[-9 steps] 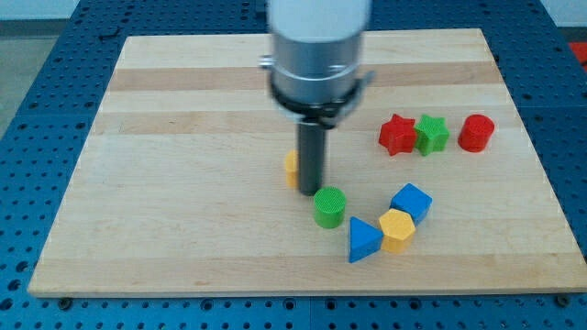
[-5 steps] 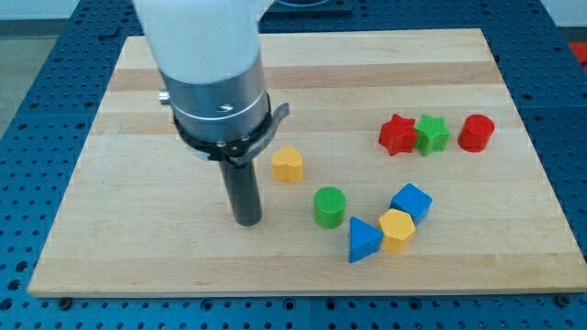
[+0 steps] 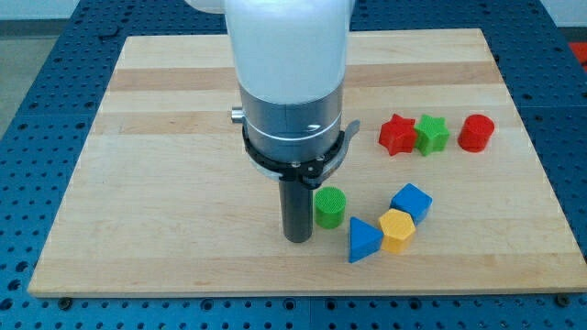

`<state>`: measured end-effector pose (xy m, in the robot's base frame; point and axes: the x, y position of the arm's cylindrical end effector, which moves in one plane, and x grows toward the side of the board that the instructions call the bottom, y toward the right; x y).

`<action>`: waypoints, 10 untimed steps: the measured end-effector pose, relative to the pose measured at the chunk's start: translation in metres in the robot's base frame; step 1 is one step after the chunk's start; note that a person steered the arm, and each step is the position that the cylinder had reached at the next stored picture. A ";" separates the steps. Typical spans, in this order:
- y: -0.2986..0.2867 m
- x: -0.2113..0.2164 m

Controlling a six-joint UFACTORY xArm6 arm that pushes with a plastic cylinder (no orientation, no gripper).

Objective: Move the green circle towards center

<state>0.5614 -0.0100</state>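
Camera view: wooden board (image 3: pixel 165 183) on blue perforated table (image 3: pixel 37 82), green circle (image 3: pixel 330 207) aboard.

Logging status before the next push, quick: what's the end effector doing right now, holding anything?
End effector: a bare dark rod, no jaws, holding nothing. My tip sits on the wooden board, just at the view's left of the green circle block, close beside it; contact cannot be told.

Legible text, labels, brands, numbers, signs: none found. Wooden board (image 3: pixel 165 183): unmarked. Coloured blocks: plain faces, as far as this resolution shows. Arm housing: no readable marking.
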 end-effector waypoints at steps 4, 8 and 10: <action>0.029 -0.041; 0.059 -0.023; 0.064 -0.063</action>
<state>0.4980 0.0545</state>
